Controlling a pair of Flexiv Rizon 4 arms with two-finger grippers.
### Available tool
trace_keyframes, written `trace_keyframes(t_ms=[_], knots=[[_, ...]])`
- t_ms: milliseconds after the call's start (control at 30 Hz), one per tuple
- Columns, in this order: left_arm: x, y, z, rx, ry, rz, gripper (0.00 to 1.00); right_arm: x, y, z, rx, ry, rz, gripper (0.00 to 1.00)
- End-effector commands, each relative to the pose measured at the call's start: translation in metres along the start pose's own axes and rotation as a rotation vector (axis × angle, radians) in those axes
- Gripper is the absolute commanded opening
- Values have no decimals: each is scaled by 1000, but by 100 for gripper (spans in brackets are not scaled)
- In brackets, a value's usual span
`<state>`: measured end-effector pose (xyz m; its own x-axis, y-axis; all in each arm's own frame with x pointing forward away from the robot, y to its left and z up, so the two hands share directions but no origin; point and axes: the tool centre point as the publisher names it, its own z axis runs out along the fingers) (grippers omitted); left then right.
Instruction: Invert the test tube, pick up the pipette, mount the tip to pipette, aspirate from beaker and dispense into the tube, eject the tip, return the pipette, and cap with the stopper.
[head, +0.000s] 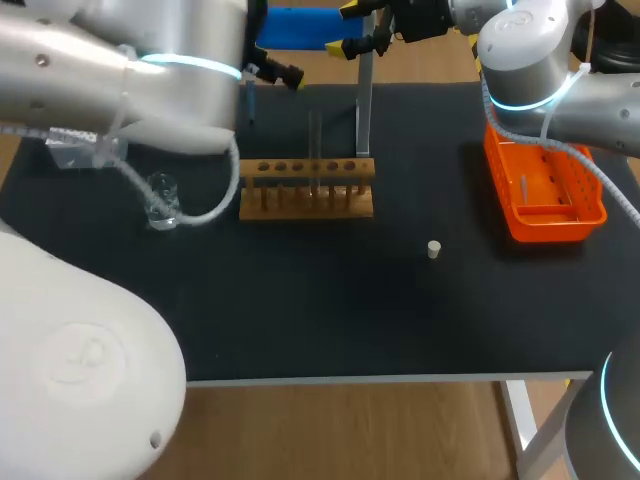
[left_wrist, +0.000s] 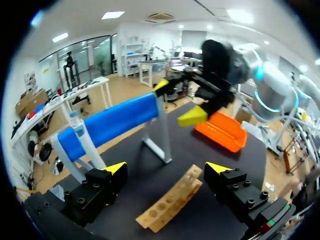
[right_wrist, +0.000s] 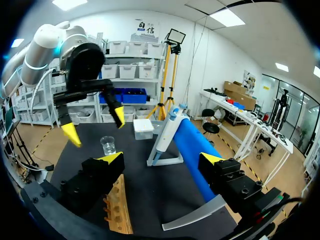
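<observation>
Both end effectors open, nothing in em: left (left_wrist: 166, 168) & right (right_wrist: 161, 158) hover over the tabletop (head: 330, 310). Pipette (right_wrist: 167, 131) on its stand, test tube (head: 315, 150) standing in rack (head: 306, 190), stopper (head: 434, 249) lying alone, beaker (head: 162, 200) w/ left arm.

I see a black table (head: 300, 320) carrying a tan wooden rack (head: 306, 190) with a row of dark holes. The basket is bright orange, the stopper (head: 434, 249) cream, and the beaker (head: 162, 200) clear glass. The pipette (left_wrist: 112, 122) is white with light blue ends, on a white stand (left_wrist: 159, 132). My left gripper (left_wrist: 167, 172) and right gripper (right_wrist: 161, 162) are black with yellow tips. The left arm (head: 110, 70) and right arm (head: 540, 50) are silver-white with glowing cyan rings.
</observation>
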<state>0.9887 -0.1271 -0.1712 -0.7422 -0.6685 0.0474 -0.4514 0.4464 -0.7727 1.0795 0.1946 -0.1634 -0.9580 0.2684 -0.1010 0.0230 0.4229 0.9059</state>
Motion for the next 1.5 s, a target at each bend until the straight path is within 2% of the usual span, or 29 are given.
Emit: trace_keyframes(t_ms=[33,367,700,1033,1500], knots=[[14,34,-27,258,131,80,100,0,1,-1,3,2,0,100],[30,48,-18,320,211,221,100,0,1,-1,3,2,0,100],[23,51,8,345,293,294,100,0,1,-1,3,2,0,100],[26,48,38,301,385,322,100,0,1,-1,3,2,0,100],[34,51,66,224,437,339,100,0,1,-1,3,2,0,100]])
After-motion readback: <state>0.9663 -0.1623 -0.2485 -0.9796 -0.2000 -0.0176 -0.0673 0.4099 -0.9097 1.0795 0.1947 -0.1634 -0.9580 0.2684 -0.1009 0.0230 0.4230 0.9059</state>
